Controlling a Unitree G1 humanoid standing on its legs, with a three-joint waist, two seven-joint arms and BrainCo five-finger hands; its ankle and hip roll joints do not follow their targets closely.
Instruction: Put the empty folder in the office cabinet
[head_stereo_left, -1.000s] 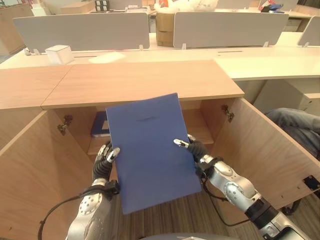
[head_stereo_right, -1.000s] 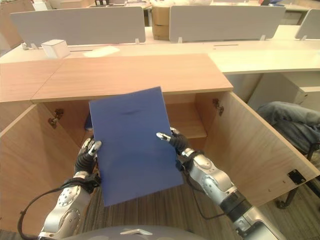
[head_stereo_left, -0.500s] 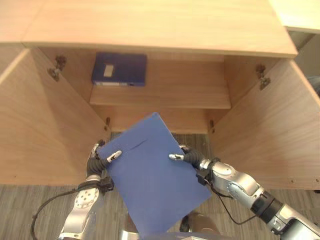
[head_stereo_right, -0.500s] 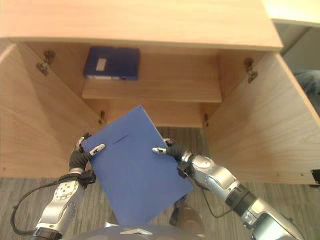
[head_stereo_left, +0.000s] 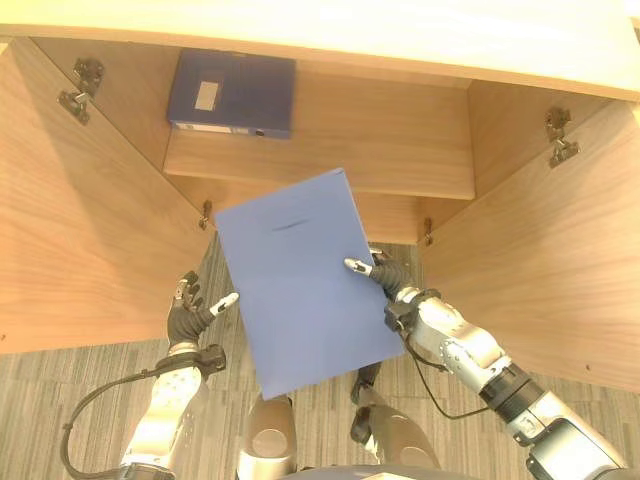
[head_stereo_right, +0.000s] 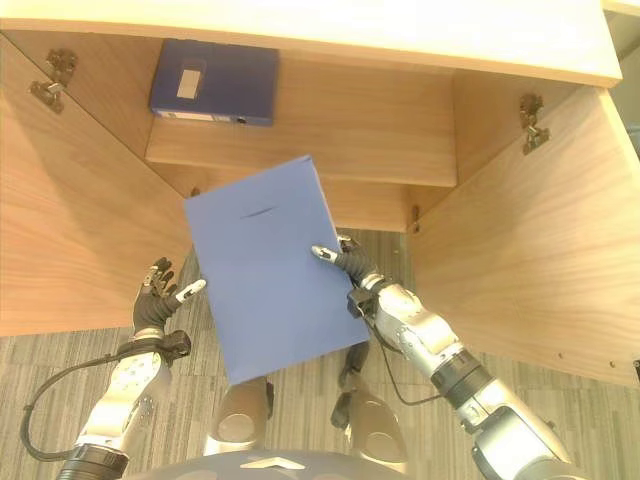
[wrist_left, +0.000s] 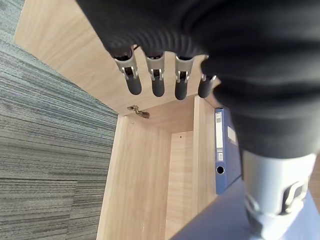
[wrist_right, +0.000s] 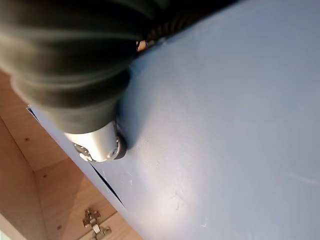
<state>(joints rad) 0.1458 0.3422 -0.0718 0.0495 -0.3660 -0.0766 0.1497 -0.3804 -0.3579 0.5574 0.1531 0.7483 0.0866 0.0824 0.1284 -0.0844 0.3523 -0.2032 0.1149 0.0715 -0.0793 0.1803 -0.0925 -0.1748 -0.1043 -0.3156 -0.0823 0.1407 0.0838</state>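
I hold the plain blue folder (head_stereo_left: 300, 280) tilted in front of the open wooden cabinet (head_stereo_left: 320, 170), its top edge level with the lower compartment's opening. My right hand (head_stereo_left: 392, 284) grips its right edge, thumb (wrist_right: 97, 145) pressed on the cover (wrist_right: 225, 125) and fingers hidden beneath. My left hand (head_stereo_left: 188, 320) is beside the folder's left edge with fingers (wrist_left: 157, 85) straight and spread. Only its thumb tip is near that edge.
A thick blue binder (head_stereo_left: 232, 92) lies on the cabinet's upper shelf at the left. Both cabinet doors stand wide open, left door (head_stereo_left: 90, 220) and right door (head_stereo_left: 540, 230). Grey striped carpet (head_stereo_left: 90, 400) lies below.
The camera has tilted further down. The folder has come down in front of the cabinet opening. My left hand has come off the folder's edge; the right hand keeps its grip.
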